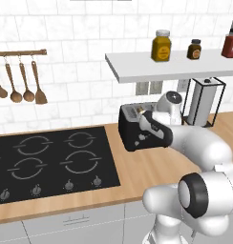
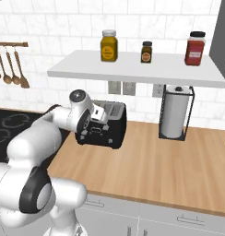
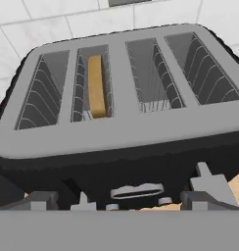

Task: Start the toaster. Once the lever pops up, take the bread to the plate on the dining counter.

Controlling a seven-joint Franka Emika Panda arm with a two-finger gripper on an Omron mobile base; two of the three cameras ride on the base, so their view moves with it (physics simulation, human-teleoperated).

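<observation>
The glossy black toaster (image 1: 128, 120) (image 2: 115, 120) stands on the wooden wall counter by the tiled wall, its grey slotted top (image 3: 116, 132) close below the hand camera. The tan bread (image 3: 97, 90) sits deep in the second slot from the left, only its top edge showing. My gripper (image 3: 124, 201) (image 1: 141, 138) (image 2: 90, 131) is open, pressed close to the toaster's front face, one finger on each side of a small grey lever handle (image 3: 137, 190). The plate and the dining counter are out of view.
A black hob (image 1: 51, 162) lies left of the toaster. Above it a white shelf (image 2: 133, 69) holds three jars. A paper towel holder (image 2: 175, 113) stands to the right, and wooden spoons (image 1: 20, 81) hang on the wall. Bare counter (image 2: 156, 161) stretches right.
</observation>
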